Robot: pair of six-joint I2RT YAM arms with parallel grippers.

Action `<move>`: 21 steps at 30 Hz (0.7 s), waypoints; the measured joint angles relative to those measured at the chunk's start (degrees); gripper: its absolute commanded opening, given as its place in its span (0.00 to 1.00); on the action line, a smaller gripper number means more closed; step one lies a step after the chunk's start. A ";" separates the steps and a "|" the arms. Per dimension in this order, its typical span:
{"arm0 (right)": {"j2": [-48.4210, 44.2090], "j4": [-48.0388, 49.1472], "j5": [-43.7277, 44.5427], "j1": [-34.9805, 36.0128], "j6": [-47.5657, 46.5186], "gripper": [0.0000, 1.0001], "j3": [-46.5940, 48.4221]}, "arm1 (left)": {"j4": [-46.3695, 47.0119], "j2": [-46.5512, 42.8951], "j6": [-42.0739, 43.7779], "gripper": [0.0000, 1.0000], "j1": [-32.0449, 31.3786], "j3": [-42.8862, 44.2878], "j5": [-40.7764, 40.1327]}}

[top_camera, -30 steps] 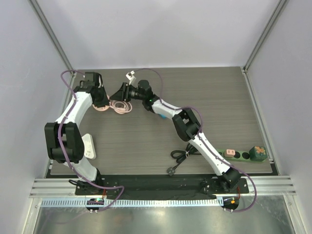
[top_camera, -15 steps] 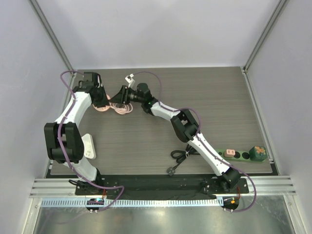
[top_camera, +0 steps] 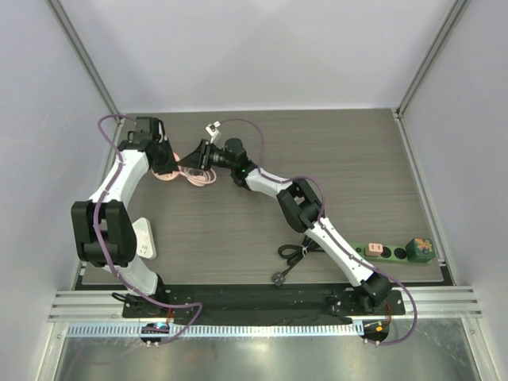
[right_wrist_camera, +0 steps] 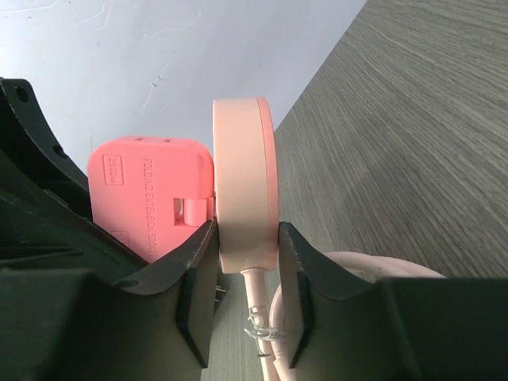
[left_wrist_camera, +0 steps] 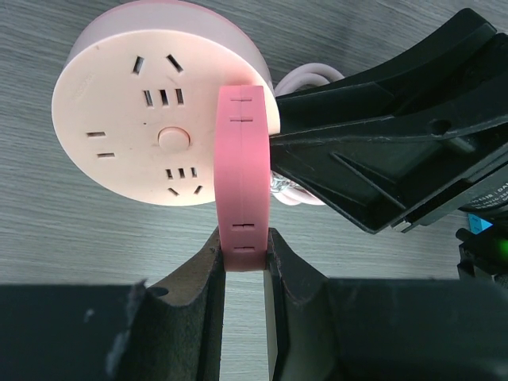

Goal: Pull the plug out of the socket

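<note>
A flat pink plug (left_wrist_camera: 240,175) stands edge-on in the face of a round pale pink socket disc (left_wrist_camera: 143,119) at the table's back left. My left gripper (left_wrist_camera: 244,250) is shut on the plug's near edge. My right gripper (right_wrist_camera: 246,246) is shut across the disc's (right_wrist_camera: 244,182) rim, with the plug (right_wrist_camera: 151,190) just left of it. In the top view the two grippers meet tip to tip: left (top_camera: 169,165), right (top_camera: 194,159). A long dark green power strip (top_camera: 389,252) lies at the front right, far from both grippers.
The disc's pink cord (top_camera: 198,176) lies coiled beside the grippers. A white block (top_camera: 144,238) sits by the left arm. A black cord (top_camera: 290,258) trails from the green strip. A green object (top_camera: 418,249) rests at the strip's right end.
The right gripper has stayed beside the left gripper and closed on the pink disc. The left arm has stayed put, holding the plug.
</note>
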 measured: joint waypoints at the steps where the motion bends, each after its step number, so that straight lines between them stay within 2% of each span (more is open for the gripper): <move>1: 0.04 0.50 0.13 0.00 0.24 0.31 -0.07 | 0.04 -0.15 0.00 0.00 0.00 0.00 0.00; 3: 0.17 1.64 0.46 0.00 1.29 0.27 -0.15 | 0.11 -0.55 -0.02 0.00 0.00 -0.02 0.07; 9: 0.50 3.45 1.44 0.20 2.78 0.01 -0.15 | 1.05 -1.77 0.00 0.00 0.04 -0.90 0.31; 15: 0.55 -1.70 3.63 1.25 1.70 0.01 1.03 | 1.81 -1.84 0.00 0.00 0.50 -2.10 -0.61; 21: 1.95 -14.71 10.27 3.23 -1.55 0.01 5.75 | 3.13 -2.60 -0.90 0.00 0.24 -2.16 1.73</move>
